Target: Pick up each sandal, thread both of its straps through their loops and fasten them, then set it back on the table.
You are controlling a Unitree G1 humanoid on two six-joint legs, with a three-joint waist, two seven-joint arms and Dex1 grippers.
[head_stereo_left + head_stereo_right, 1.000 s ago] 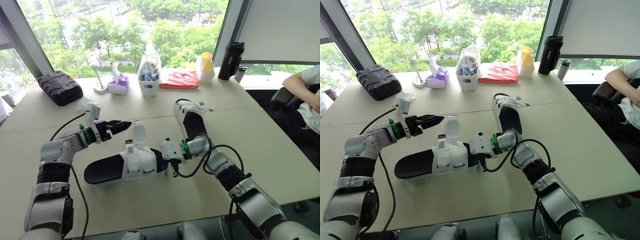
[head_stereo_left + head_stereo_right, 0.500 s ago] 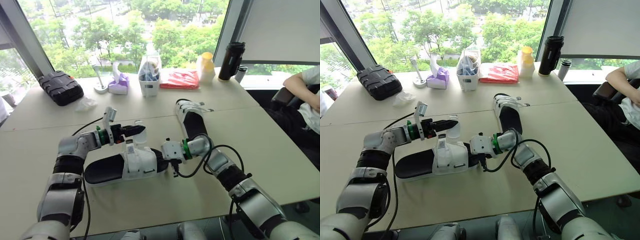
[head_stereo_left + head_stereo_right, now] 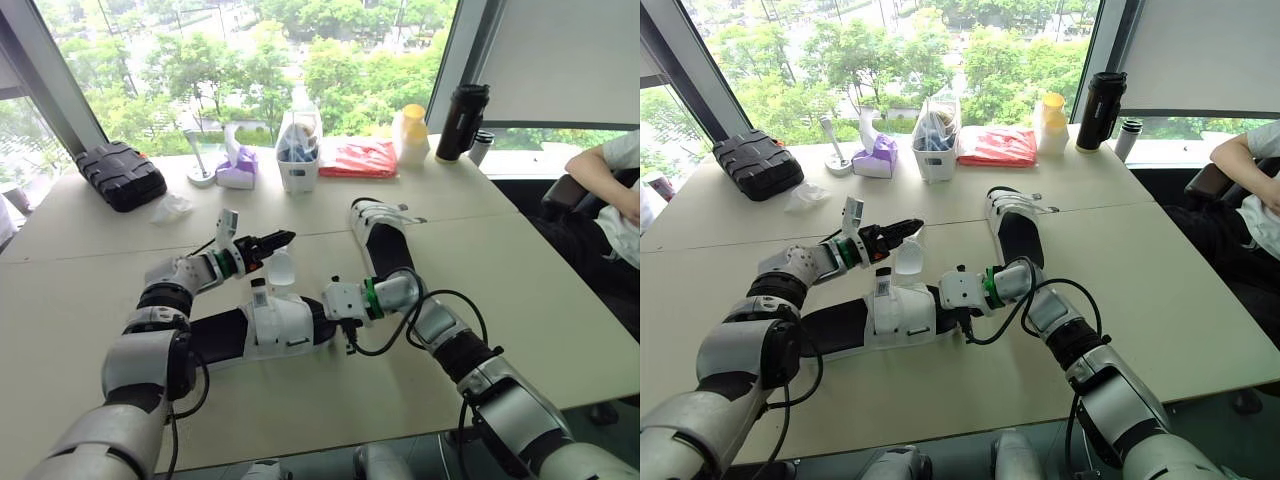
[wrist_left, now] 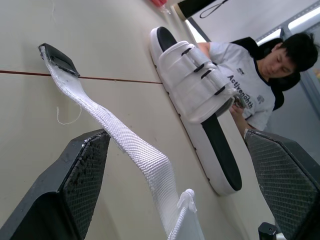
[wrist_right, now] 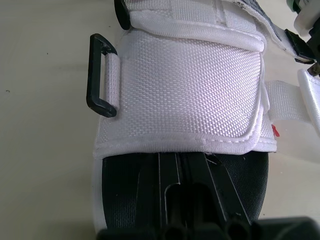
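The left gripper (image 3: 283,240) is released, its fingers wide apart astride the sandal's (image 3: 270,325) raised strap (image 4: 125,145). The right gripper (image 3: 327,316) is clenched on the sandal's end.

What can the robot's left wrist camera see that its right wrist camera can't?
Left wrist camera: a loose white strap with a black tip, running between the open fingers of the left gripper, plus the far sandal with its straps done up and a seated person. Right wrist camera: a close look at the near sandal, its black loop and black footbed. Both: that sandal's white webbing and the beige table.
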